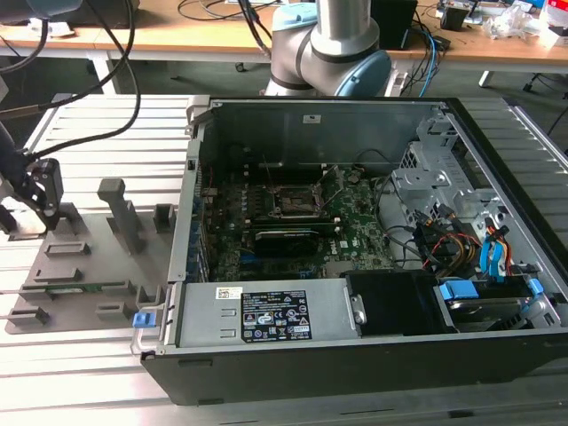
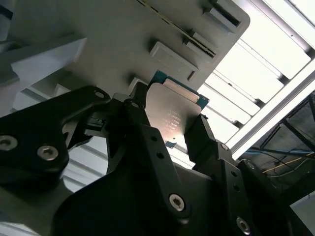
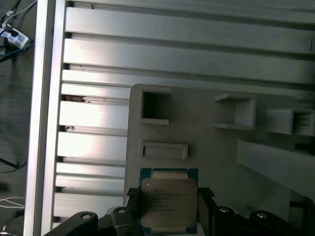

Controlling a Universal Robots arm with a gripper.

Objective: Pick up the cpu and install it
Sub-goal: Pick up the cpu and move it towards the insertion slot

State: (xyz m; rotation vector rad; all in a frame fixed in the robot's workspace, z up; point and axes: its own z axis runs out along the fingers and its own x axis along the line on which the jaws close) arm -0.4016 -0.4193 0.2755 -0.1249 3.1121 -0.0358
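The cpu, a flat square chip with a pale metal top and a thin coloured edge, sits between my gripper's two black fingers, which press on its opposite edges. In the second wrist view the cpu is clamped the same way in the gripper, just over the grey fixture plate. In the exterior view the gripper hangs over the far left end of that plate. The black socket frame lies on the motherboard inside the open computer case.
The grey plate carries raised holders and pockets and a tall block. It rests on a slatted aluminium table. The case walls stand between the plate and the motherboard. Cables and a drive cage fill the case at the exterior view's right.
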